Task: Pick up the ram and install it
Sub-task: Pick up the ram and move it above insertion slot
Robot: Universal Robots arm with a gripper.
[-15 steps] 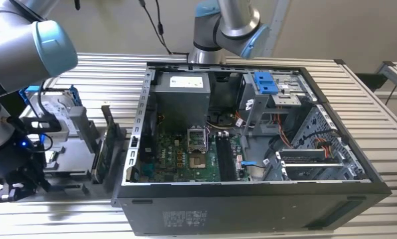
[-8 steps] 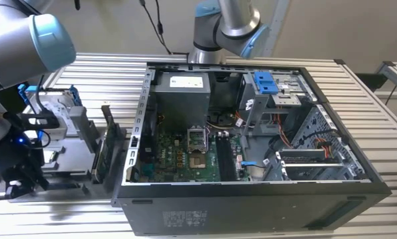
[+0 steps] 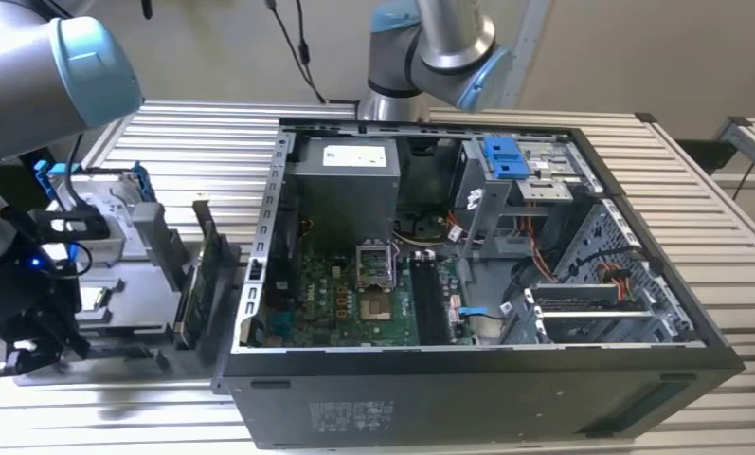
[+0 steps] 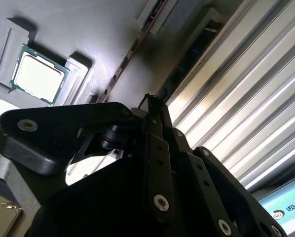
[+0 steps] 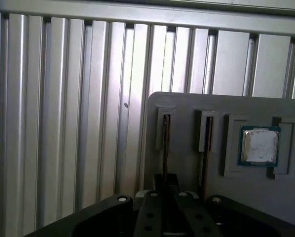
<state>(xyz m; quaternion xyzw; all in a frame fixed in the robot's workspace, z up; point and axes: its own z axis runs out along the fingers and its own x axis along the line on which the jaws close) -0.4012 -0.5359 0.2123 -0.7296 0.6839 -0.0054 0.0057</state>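
On the bench (image 5: 63, 123): gripper (image 5: 165, 182) over the grey holder (image 5: 187, 104).
The ram (image 5: 165, 148) stands on edge in a holder slot (processor (image 5: 258, 145) nearby); gripper just beside its end; the jaws are nearly shut.

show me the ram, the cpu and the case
ram (image 5: 165, 148): first wrist view, on its thin dark edge
cpu (image 5: 259, 145): first wrist view, on the middle of its silver lid
case (image 3: 478, 393): exterior view, on its black near wall
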